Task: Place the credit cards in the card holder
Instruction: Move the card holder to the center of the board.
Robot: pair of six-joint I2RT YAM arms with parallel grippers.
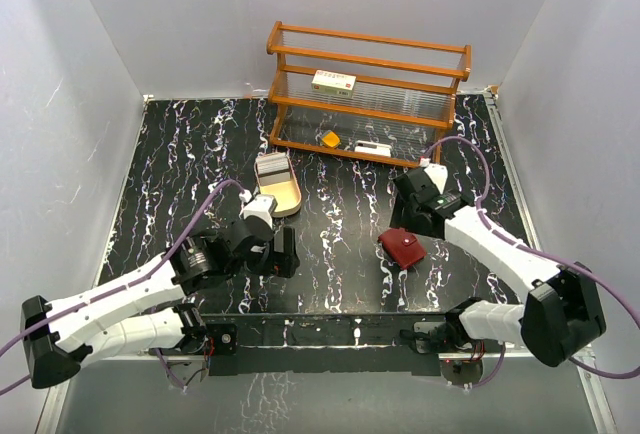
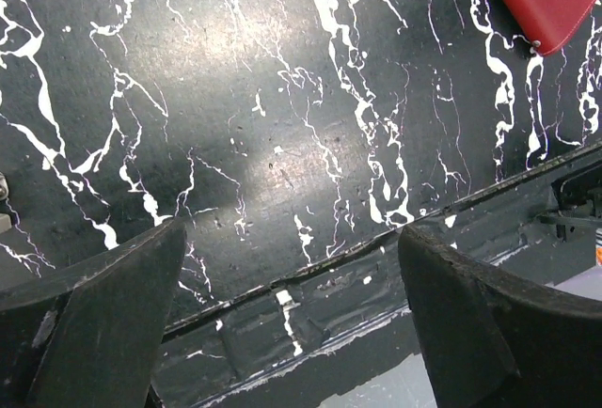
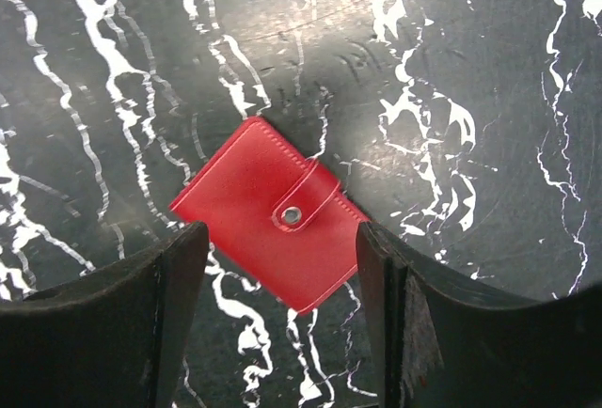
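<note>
I have the card holder (image 3: 246, 203) lying closed on the black marbled bench (image 1: 180, 154), its strap snapped shut over the red cover, towards the right near side. The right gripper (image 3: 282, 229) hangs directly above it. Its jaws stand apart, one finger on each side of the holder's near corner, and from the wrist view I cannot see either finger pressing on it. The left gripper (image 2: 292, 234) is spread wide over bare bench close to the near edge, holding nothing. The holder shows only in the far corner of its wrist view. A pale grey stack that I take for the credit cards (image 1: 272, 166) sits at the far end of the tan wooden tray (image 1: 290, 200), well apart from the holder.
</note>
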